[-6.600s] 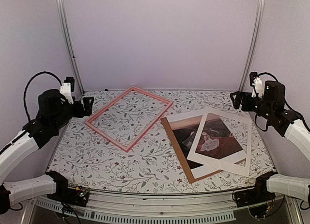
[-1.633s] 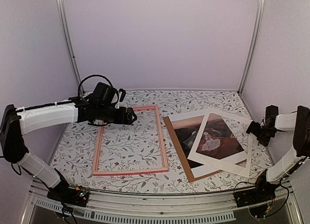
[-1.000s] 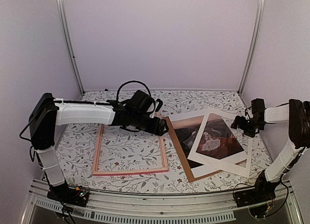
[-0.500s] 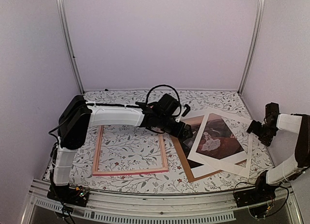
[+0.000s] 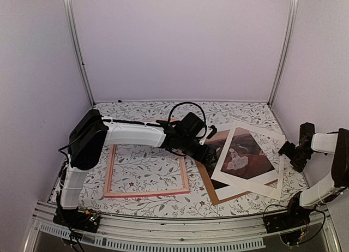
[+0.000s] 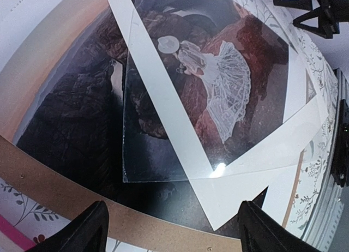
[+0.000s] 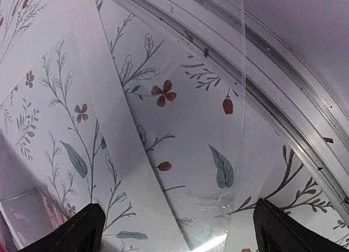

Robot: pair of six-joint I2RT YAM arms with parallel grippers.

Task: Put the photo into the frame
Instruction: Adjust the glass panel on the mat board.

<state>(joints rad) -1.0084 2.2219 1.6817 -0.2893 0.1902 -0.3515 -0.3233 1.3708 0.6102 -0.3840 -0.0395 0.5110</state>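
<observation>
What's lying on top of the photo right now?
A white mat board and a clear sheet overlap it; the photo under the mat's border is hidden.

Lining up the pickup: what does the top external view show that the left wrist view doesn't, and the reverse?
Top external only: the whole frame lying flat left of the photo, with the left arm reaching over it. Left wrist only: a clear sheet with its edge and glare over the photo. Both: the photo, white mat and brown backing.
</observation>
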